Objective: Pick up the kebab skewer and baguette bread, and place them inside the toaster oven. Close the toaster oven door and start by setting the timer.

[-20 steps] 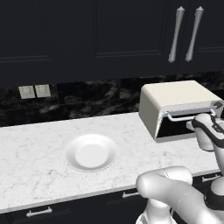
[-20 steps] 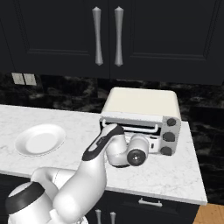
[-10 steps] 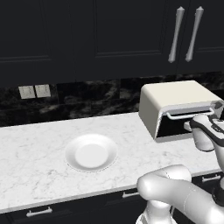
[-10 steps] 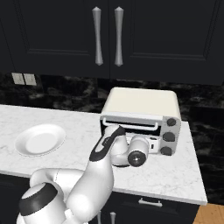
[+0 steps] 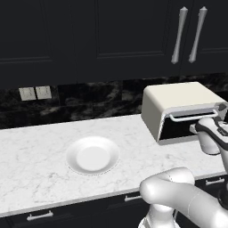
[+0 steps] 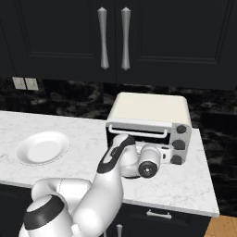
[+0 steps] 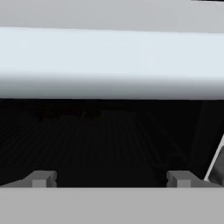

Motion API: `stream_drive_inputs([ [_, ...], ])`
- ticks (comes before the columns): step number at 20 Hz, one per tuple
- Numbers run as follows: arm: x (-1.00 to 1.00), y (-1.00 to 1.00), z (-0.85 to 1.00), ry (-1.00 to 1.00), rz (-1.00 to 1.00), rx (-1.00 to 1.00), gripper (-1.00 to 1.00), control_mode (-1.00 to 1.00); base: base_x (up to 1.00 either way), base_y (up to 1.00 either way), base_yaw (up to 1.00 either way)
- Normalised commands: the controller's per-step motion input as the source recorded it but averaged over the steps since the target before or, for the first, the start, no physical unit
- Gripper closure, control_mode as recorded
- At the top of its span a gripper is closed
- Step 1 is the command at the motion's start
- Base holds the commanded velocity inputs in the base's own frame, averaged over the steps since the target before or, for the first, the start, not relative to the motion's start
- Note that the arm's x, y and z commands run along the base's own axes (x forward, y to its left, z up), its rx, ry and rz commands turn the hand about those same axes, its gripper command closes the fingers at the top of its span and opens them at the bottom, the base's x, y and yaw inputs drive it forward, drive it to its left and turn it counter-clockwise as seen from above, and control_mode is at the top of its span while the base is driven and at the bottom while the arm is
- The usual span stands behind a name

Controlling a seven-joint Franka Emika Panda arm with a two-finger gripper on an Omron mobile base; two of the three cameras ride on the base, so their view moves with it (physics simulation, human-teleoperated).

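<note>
- The two-finger gripper [image 7: 111, 178] on the white arm stood with its small dark fingertips [image 7: 41, 178] spread wide and nothing between them.
- It was right at the front of the cream-white boxy toaster oven [image 6: 152, 111], looking into the dark cavity.
- A pale bar crossed the top of the hand view just ahead of the tips: most likely the light handle or frame of the dark glass toaster oven door [image 5: 189, 125], though too blurred to say which.
- From the base views that door looked nearly shut, its bar handle [image 6: 136, 131] standing along the top edge of the oven front.
- Three dark knobs [image 6: 178, 144] sat on the oven's right face, beside the wrist.
- Well to the left of the oven, a round white plate [image 5: 92, 155] lay bare on the white marble counter [image 5: 35, 151].
- Neither skewer nor baguette could be made out; the oven interior was too dark to tell.
- My read: loading was finished and the door step was in hand.
- Next would call for pressing the door fully home, then reaching the timer knob.
</note>
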Motion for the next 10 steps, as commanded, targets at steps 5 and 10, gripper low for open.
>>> stream_drive_inputs([
  [5, 0.05, 0.06, -0.04, -0.01, 0.0, 0.0, -1.0, -1.0, 0.0, 0.0, 0.0],
  [10, 0.17, 0.13, 0.0, -0.01, 0.0, 0.0, -1.0, -1.0, 0.0, 0.0, 0.0],
])
